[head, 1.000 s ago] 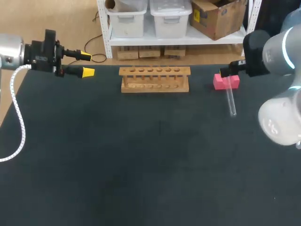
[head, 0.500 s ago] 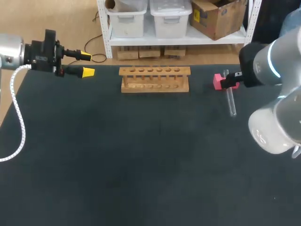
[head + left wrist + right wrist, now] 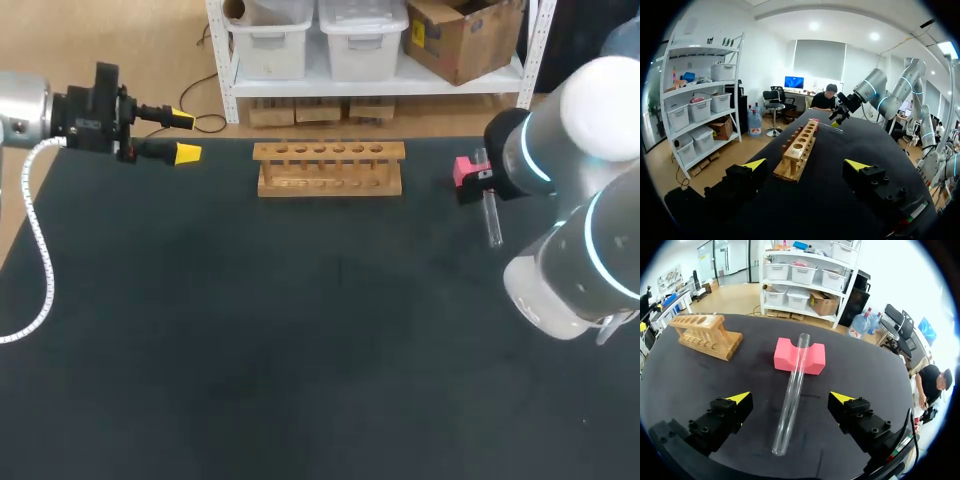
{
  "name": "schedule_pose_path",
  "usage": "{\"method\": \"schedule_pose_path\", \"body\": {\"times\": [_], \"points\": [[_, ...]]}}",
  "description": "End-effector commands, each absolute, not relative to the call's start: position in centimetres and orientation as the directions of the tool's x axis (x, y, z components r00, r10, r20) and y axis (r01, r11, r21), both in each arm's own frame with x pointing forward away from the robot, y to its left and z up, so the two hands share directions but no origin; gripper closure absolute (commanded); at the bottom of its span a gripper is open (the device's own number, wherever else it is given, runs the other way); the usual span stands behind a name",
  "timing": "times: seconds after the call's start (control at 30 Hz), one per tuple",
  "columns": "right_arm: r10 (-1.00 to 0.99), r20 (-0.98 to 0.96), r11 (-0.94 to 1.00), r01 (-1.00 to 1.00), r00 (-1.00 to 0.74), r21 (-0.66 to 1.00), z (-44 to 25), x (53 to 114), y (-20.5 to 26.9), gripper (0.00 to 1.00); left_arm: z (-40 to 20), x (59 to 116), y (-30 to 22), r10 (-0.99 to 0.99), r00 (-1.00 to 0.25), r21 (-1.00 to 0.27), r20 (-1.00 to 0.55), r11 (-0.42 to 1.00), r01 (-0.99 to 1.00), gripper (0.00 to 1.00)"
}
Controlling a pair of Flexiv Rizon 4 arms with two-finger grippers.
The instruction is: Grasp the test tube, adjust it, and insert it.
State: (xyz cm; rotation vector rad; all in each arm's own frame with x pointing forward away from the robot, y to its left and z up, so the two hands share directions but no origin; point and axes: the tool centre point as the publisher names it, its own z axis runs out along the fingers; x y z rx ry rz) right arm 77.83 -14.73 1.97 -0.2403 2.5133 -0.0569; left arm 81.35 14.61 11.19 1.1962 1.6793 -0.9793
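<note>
Two tools, both wide open and empty. The left tool (image 3: 185, 136) hangs well apart from the wooden rack (image 3: 330, 168). The right tool (image 3: 790, 397) hovers over the test tube (image 3: 795, 370), which lies on the desk (image 3: 300, 330), far end on a pink block (image 3: 785, 355).

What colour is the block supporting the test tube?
The block is pink; the right wrist view shows it best.
</note>
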Motion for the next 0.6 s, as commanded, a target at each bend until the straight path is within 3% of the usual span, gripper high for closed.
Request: {"method": "schedule_pose_path", "body": {"times": [0.03, 0.6], "points": [[-0.183, -0.581, 0.956, -0.007, -0.793, -0.292, 0.9, 78.5, -14.5, 0.0, 11.1, 81.3, 14.7, 0.311, -0.196, -0.122, -0.93, 0.241, 0.963, 0.0], [-0.144, -0.596, 0.976, -0.015, -0.79, -0.216, -0.9, 79.4, -15.5, 0.0, 11.1, 81.3, 14.7, 0.311, -0.196, -0.122, -0.93, 0.241, 0.963, 0.0]]}}
